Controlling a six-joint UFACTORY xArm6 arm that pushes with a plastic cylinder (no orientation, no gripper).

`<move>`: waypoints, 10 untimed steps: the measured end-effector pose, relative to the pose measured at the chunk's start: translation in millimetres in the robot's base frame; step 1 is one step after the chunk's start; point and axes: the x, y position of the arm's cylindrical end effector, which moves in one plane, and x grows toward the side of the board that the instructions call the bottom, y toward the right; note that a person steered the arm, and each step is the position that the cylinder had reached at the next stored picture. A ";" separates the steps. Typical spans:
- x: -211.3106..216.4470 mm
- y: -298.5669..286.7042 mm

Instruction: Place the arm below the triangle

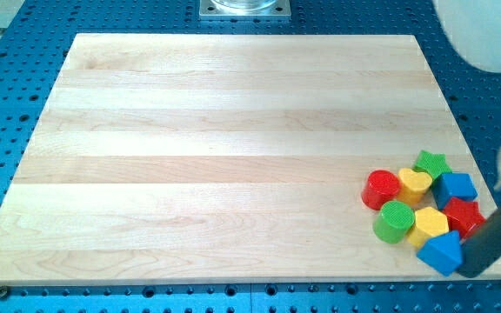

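Observation:
Several blocks sit bunched at the board's lower right. The blue triangle (pixel 442 252) is the lowest of them, near the board's bottom edge. Above it lie a yellow hexagon (pixel 430 223), a red star (pixel 464 216) and a green cylinder (pixel 394 221). Further up are a red cylinder (pixel 381 189), a yellow heart (pixel 414 184), a blue block (pixel 455 186) and a green star (pixel 431 163). My dark rod slants in from the view's right. My tip (pixel 473 270) is right beside the blue triangle, on its lower right, touching or nearly touching it.
The wooden board (pixel 233 130) lies on a blue perforated table (pixel 7 296). A metal mount (pixel 244 9) stands at the view's top centre. A white arm part (pixel 485 30) shows at the top right corner.

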 end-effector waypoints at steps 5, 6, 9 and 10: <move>-70.3 -162.1; -68.5 -184.6; 1.1 -171.0; 0.7 -162.6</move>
